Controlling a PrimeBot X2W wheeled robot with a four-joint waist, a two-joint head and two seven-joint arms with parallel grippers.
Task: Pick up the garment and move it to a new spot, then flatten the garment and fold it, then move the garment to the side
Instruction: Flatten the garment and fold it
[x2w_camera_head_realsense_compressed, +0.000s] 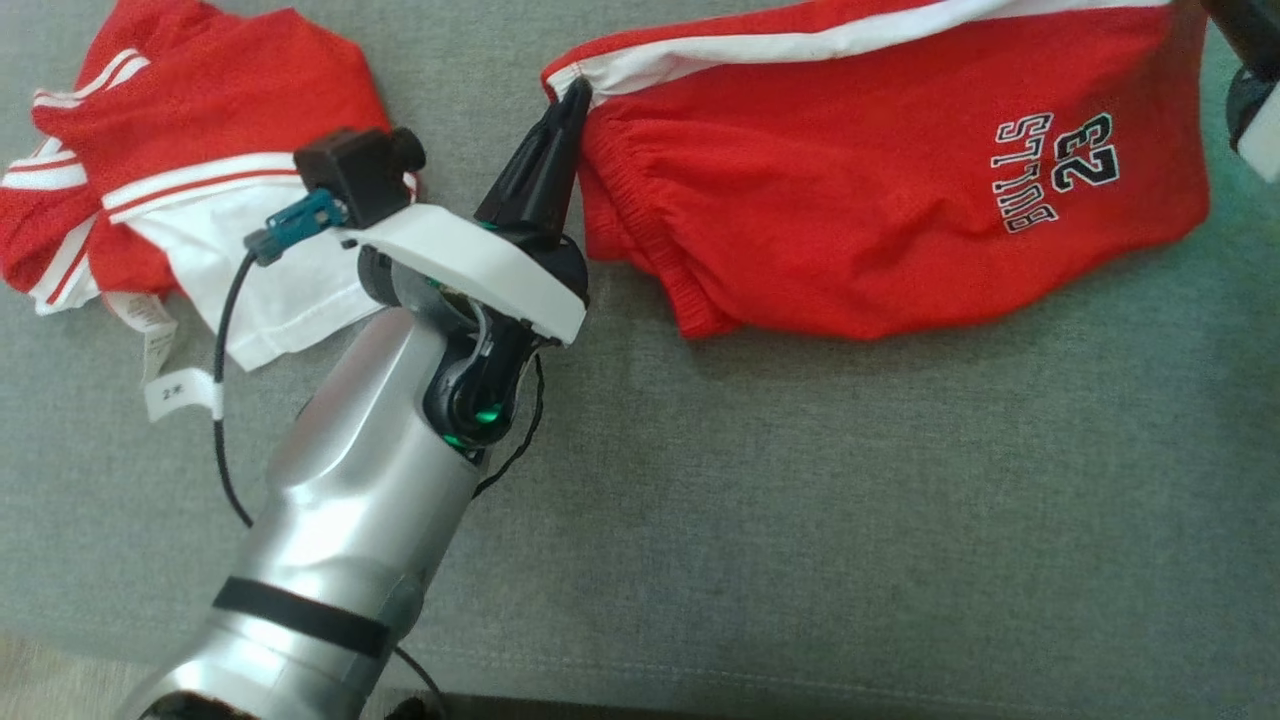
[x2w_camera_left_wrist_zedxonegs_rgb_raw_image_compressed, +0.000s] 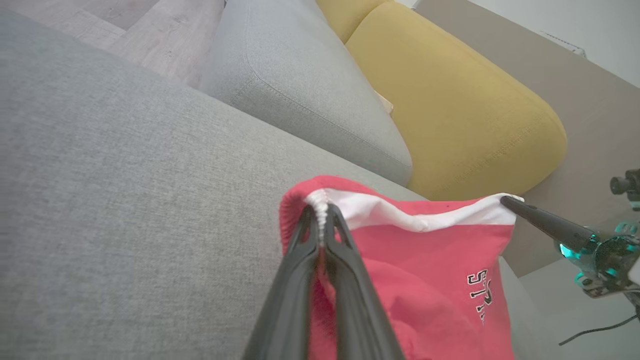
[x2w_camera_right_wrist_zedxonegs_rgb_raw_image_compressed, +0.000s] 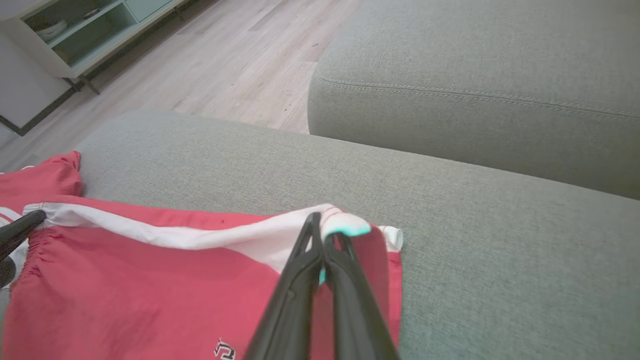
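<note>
The left gripper (x2w_camera_head_realsense_compressed: 572, 98) pinches one corner of the red shorts (x2w_camera_head_realsense_compressed: 860, 200) over the sofa (x2w_camera_head_realsense_compressed: 800, 500); the right gripper (x2w_camera_right_wrist_zedxonegs_rgb_raw_image_compressed: 320, 231) seemingly clamps the opposite corner.

Shorts (x2w_camera_head_realsense_compressed: 880, 200): "BULLS" beside "23", black characters outlined in white, sideways in head view. Left wrist view: part of same print at shorts (x2w_camera_left_wrist_zedxonegs_rgb_raw_image_compressed: 430, 280) fold, not fully readable. Right wrist view: fragment of print at bottom edge, unreadable. White tag (x2w_camera_head_realsense_compressed: 180, 393) beside jersey (x2w_camera_head_realsense_compressed: 200, 130): "2" plus unclear mark. Care label (x2w_camera_head_realsense_compressed: 148, 318): print too small to read.
</note>
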